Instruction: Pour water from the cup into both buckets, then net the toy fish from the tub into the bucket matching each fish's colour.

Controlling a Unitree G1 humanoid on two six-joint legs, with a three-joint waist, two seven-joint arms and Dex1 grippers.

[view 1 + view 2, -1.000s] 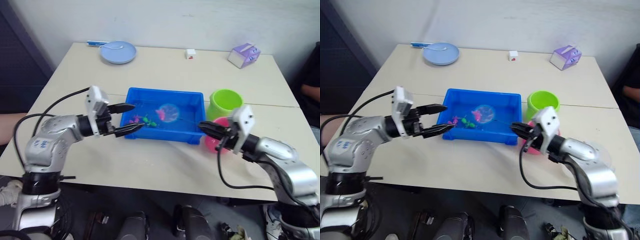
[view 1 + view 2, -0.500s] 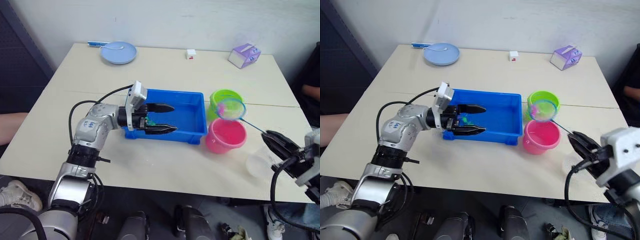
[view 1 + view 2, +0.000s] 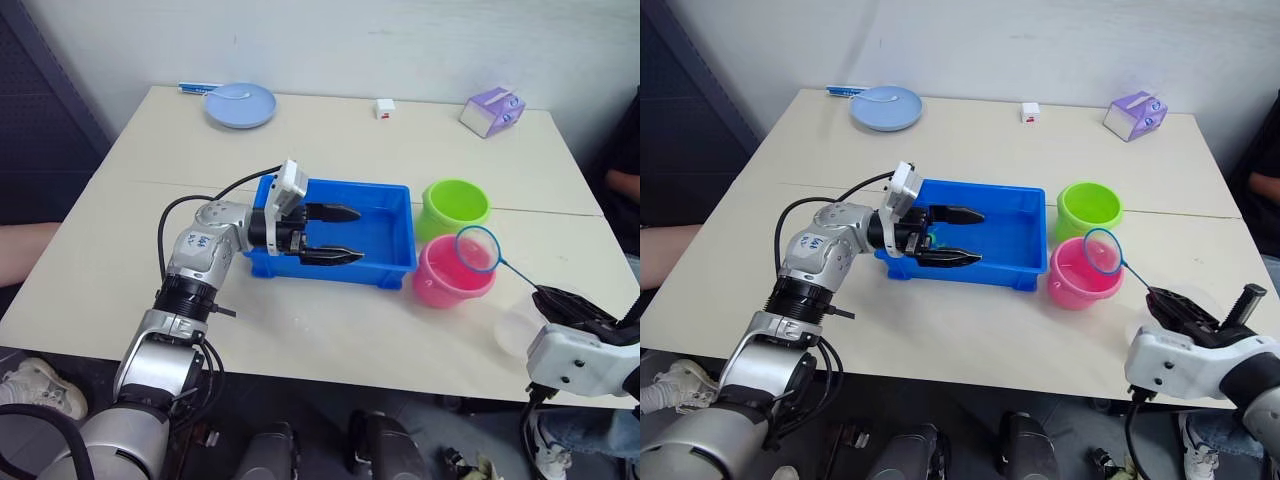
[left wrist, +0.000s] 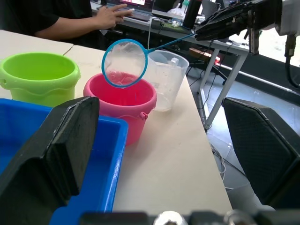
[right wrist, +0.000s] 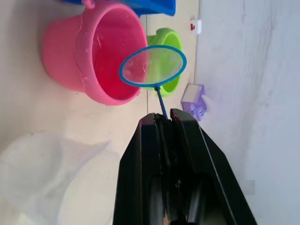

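Head stereo overhead; close wrist views

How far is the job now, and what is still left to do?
Pouring looks finished: the clear cup stands beside the pink bucket. Now the right gripper holds the net above that bucket. At least one green fish remains in the blue tub, by the open left gripper.

The left arm is bent at the elbow and reaches in over the left part of the surface's front edge toward its middle, forearm level. The left hand (image 3: 338,234) points right, its two black fingers spread wide. The right arm sits low by the front right corner, the right hand (image 5: 165,120) pinched tight on a thin handle (image 5: 161,103).
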